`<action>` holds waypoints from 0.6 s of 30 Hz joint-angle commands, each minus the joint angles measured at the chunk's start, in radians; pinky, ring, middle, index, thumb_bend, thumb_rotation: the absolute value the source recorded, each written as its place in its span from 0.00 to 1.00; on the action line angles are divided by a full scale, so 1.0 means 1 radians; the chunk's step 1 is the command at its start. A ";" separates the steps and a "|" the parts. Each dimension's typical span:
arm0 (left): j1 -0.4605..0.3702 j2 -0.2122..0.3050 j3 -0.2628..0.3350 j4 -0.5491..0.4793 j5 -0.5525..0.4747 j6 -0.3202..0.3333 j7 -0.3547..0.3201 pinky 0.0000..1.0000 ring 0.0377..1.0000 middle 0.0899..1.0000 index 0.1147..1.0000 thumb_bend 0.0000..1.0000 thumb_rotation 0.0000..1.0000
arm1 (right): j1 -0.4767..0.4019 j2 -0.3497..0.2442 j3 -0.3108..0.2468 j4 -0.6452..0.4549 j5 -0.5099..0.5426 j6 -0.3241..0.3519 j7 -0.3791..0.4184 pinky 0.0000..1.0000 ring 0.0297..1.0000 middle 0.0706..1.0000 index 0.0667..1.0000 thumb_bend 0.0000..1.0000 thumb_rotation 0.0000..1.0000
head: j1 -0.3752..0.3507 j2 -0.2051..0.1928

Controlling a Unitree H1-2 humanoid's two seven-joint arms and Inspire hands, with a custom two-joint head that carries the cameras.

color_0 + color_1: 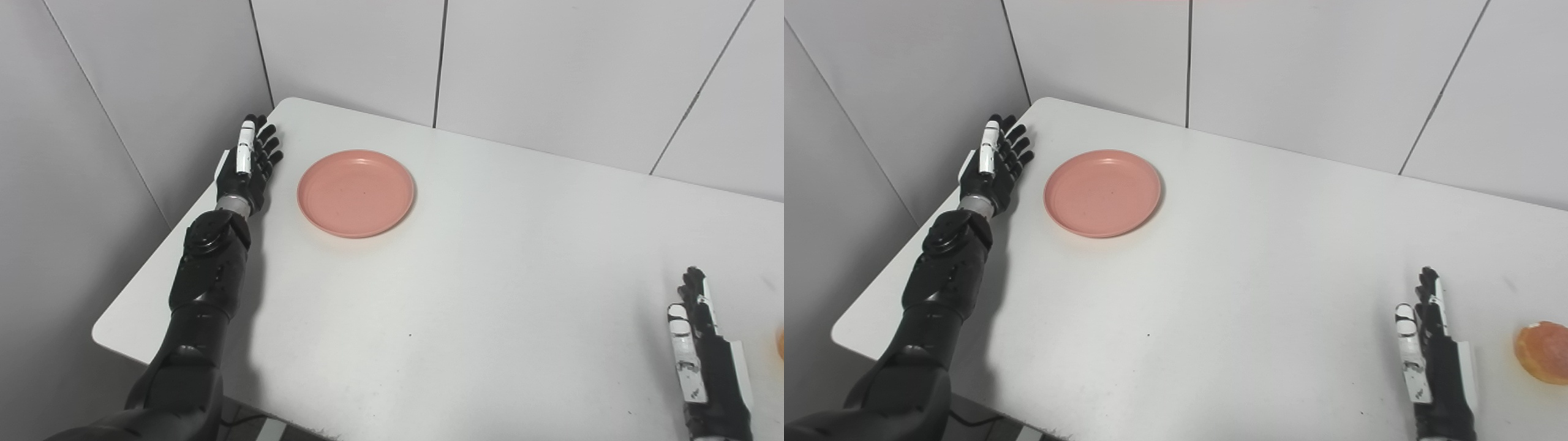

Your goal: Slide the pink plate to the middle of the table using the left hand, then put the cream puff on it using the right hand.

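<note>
The pink plate (355,192) lies empty on the white table's far left part. My left hand (248,164) stands just left of it, near the table's left edge, fingers straight and held on edge, open, a small gap away from the plate's rim. My right hand (1434,357) rests open at the near right, fingers pointing away from me, holding nothing. The cream puff (1544,351), golden-orange, sits on the table a little to the right of that hand; in the left eye view only its edge (780,343) shows.
The white table (490,275) has a rounded far-left corner and stands against grey wall panels at the back and left. Its left edge runs just beside my left forearm (208,275).
</note>
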 commanded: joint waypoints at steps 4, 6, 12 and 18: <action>-0.037 0.009 0.001 0.006 0.000 -0.024 0.009 0.97 0.95 0.94 0.91 0.39 1.00 | 0.034 0.010 0.007 0.006 0.005 0.005 0.004 1.00 1.00 1.00 0.99 0.12 1.00 | -0.002 0.004; -0.035 0.003 0.001 0.004 -0.002 -0.016 0.013 0.96 0.94 0.93 0.90 0.40 1.00 | 0.035 0.010 0.005 0.003 0.012 0.008 0.006 1.00 1.00 1.00 1.00 0.12 1.00 | -0.002 0.005; -0.031 -0.003 -0.008 0.020 -0.013 -0.022 -0.019 0.96 0.95 0.94 0.92 0.40 1.00 | 0.042 0.010 0.009 -0.016 -0.001 0.019 0.003 1.00 1.00 1.00 0.99 0.10 1.00 | -0.005 0.008; -0.012 -0.038 -0.015 -0.029 -0.019 0.002 -0.007 0.93 0.93 0.92 0.90 0.40 1.00 | 0.044 0.010 0.011 -0.023 -0.005 0.030 0.005 1.00 1.00 1.00 0.99 0.09 1.00 | -0.011 0.015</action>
